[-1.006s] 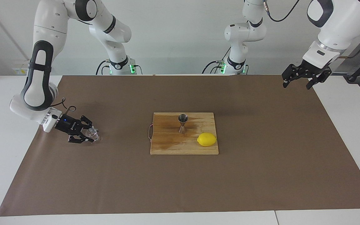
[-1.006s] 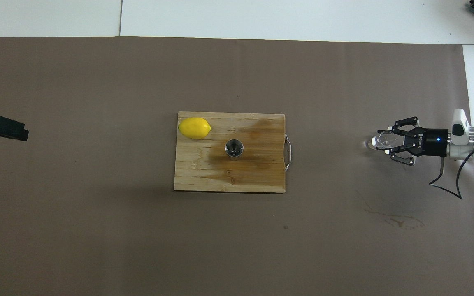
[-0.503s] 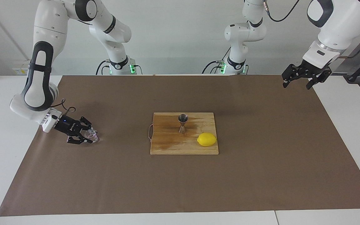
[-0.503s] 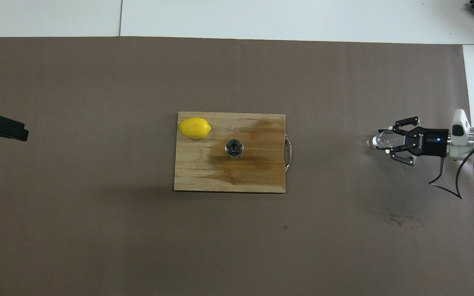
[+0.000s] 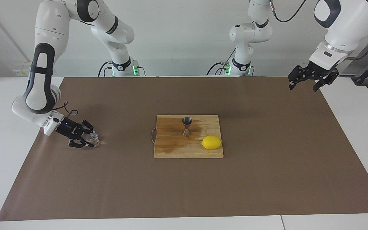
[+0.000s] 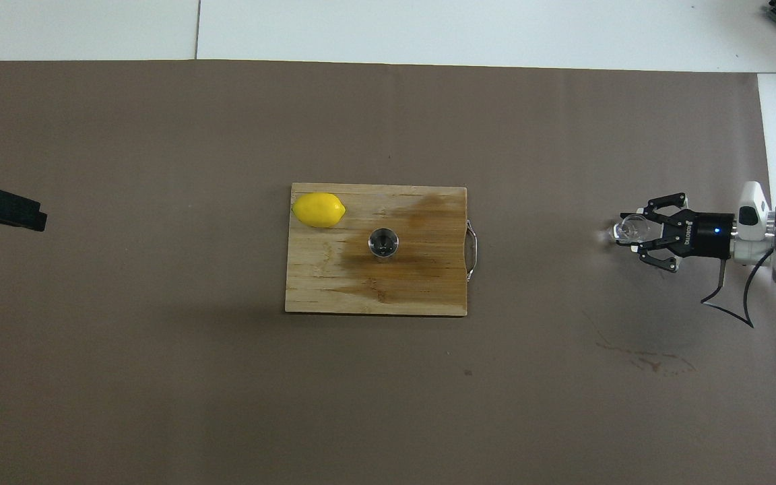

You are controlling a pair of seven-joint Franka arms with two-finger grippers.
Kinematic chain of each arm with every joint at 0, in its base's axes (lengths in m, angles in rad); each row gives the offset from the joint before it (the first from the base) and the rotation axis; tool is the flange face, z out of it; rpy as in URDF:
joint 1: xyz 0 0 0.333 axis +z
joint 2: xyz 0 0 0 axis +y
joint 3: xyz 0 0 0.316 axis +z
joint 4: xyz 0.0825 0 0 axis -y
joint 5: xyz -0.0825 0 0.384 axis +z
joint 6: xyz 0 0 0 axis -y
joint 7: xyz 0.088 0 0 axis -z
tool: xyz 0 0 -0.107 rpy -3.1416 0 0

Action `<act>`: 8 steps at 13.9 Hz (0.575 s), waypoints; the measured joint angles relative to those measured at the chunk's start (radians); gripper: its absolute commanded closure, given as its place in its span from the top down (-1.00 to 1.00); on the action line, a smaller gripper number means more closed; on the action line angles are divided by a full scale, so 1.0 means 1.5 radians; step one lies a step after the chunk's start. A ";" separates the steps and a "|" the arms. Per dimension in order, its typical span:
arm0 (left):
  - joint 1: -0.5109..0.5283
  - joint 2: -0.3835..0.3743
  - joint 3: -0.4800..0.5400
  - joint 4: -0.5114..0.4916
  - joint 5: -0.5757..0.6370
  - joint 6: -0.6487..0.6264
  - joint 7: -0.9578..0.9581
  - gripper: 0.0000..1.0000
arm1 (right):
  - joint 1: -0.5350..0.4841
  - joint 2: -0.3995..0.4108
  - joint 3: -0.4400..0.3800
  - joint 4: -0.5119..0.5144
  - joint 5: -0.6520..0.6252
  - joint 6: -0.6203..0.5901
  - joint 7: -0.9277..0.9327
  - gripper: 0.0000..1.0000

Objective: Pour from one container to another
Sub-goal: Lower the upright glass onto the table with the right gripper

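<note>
Table (image 5: 347,134): white top, covered by a brown paper sheet (image 5: 267,179).

Cutting board (image 5: 174,150): wooden, mid-table, metal handle turned toward the right arm's end, with a darker wet-looking patch across it. Unmoved from the earlier frames.

Jigger (image 5: 187,126): silvery steel, hourglass-shaped, upright on the board; from overhead its round mouth (image 6: 383,242) faces up. Position unchanged.

Lemon (image 5: 211,142): yellow, on the board, at the corner toward the left arm's end and farther from the robots than the jigger. Unchanged.

Glass cup (image 5: 93,138): tiny, clear, low on the paper toward the right arm's end, well apart from the board. It sits between the tips of the right gripper (image 5: 88,139). Whether it rests on the paper or is just above it cannot be told.

Right gripper: slanting downward, just above the paper. A second ago its fingers were clenched on the cup; whether they grip it now or have let go cannot be told. The gripper has drawn back slightly toward its own end of the table.

Left gripper (image 5: 305,83): waits in the air over the paper's edge at the left arm's end, fingers spread apart, nothing in them. No change from before.
</note>
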 measured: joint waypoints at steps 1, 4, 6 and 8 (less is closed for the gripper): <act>0.000 0.000 0.000 0.000 0.000 0.000 0.000 1.00 | 0.000 0.000 0.000 0.000 0.000 0.000 -0.001 1.00; 0.000 0.000 0.000 0.000 0.000 0.000 0.000 1.00 | 0.003 -0.005 0.002 0.003 0.003 -0.001 -0.001 1.00; 0.000 0.000 0.000 0.000 0.000 0.000 0.000 1.00 | 0.012 -0.030 0.002 0.007 0.003 -0.001 0.028 1.00; 0.000 0.000 0.000 0.000 0.000 0.000 0.000 1.00 | 0.032 -0.083 0.002 0.009 -0.022 -0.001 0.127 1.00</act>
